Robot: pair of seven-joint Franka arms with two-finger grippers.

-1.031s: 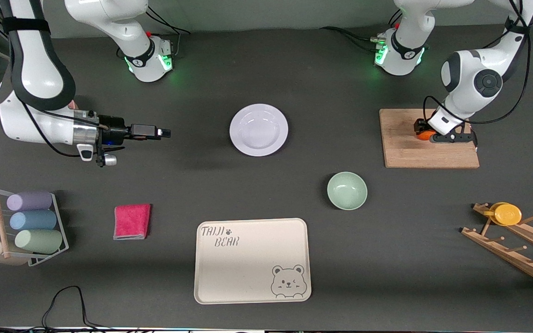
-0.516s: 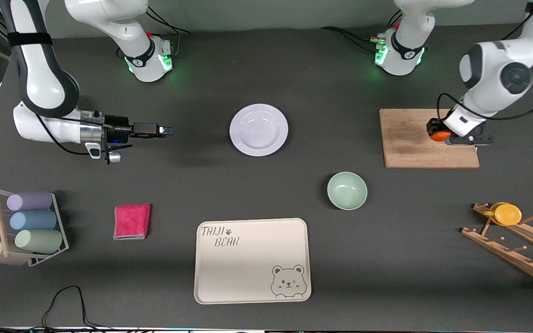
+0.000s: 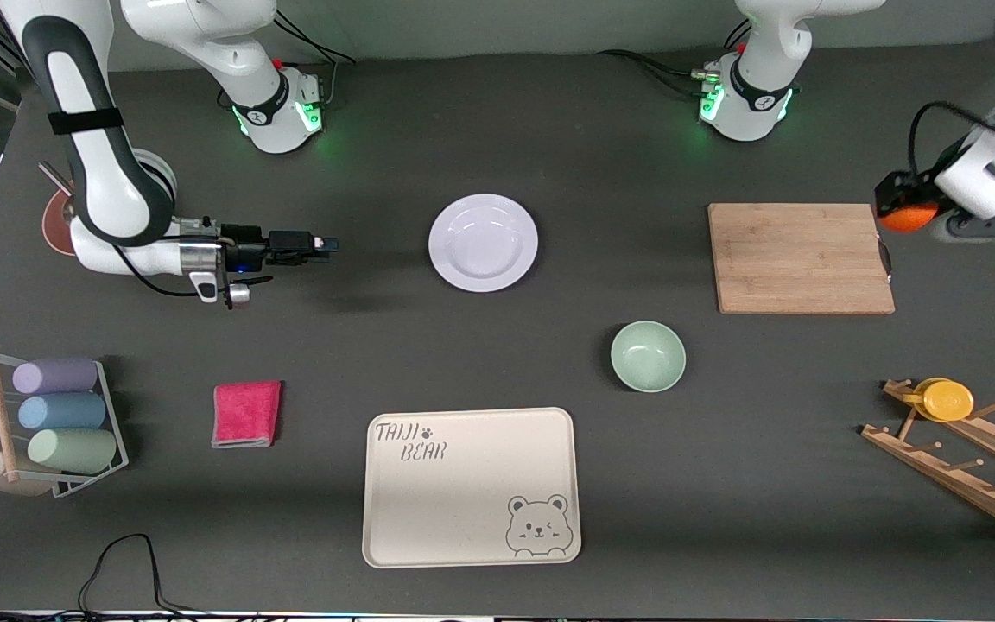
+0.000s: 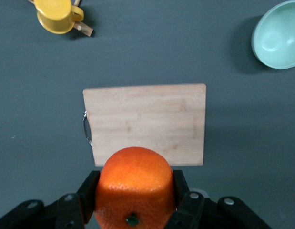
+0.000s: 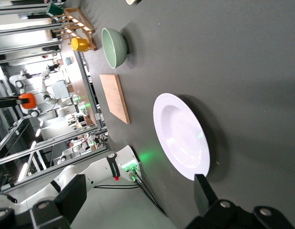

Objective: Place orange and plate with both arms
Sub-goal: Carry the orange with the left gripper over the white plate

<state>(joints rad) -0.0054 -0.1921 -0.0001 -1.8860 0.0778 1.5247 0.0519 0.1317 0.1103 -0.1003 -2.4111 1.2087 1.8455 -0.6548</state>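
The orange (image 3: 903, 216) is held in my left gripper (image 3: 902, 212), high in the air by the cutting board's (image 3: 800, 257) end toward the left arm's end of the table. In the left wrist view the gripper (image 4: 134, 195) is shut on the orange (image 4: 134, 186), with the board (image 4: 145, 121) far below. The white plate (image 3: 483, 242) lies flat mid-table. My right gripper (image 3: 325, 245) is open and empty, well above the table and tilted downward, pointing at the plate from the right arm's end with a gap between. In the right wrist view, the plate (image 5: 182, 136) lies ahead of its fingers (image 5: 203, 193).
A mint-green bowl (image 3: 648, 356) sits nearer the camera than the board. A cream bear tray (image 3: 472, 486) lies at the front middle. A pink cloth (image 3: 246, 414) and a cup rack (image 3: 57, 415) are toward the right arm's end. A wooden rack holds a yellow cup (image 3: 947, 400).
My left gripper lifted the orange off the cutting board and carried it up toward the left arm's end. My right gripper crept a little toward the plate.
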